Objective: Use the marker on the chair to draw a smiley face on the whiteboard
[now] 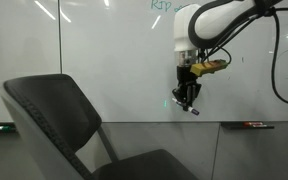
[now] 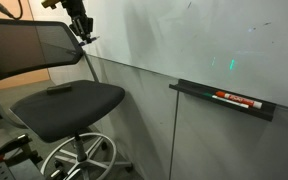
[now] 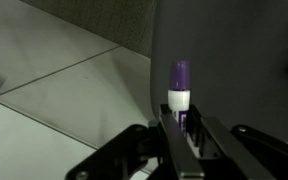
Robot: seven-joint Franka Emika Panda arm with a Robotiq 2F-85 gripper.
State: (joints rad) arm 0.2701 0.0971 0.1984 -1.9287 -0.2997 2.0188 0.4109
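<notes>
My gripper hangs in front of the whiteboard, to the right of and above the chair. It is shut on the marker, which has a purple tip and a white band and sticks out past the fingers. In an exterior view the gripper is above the chair's back, and the marker's tip is close against the whiteboard. I cannot tell whether it touches. I cannot make out any smiley face strokes. Green handwriting runs along the board's top.
A red-and-white marker lies in the board's tray; it also shows in an exterior view. A small dark object lies on the chair seat. A black cable hangs at the right.
</notes>
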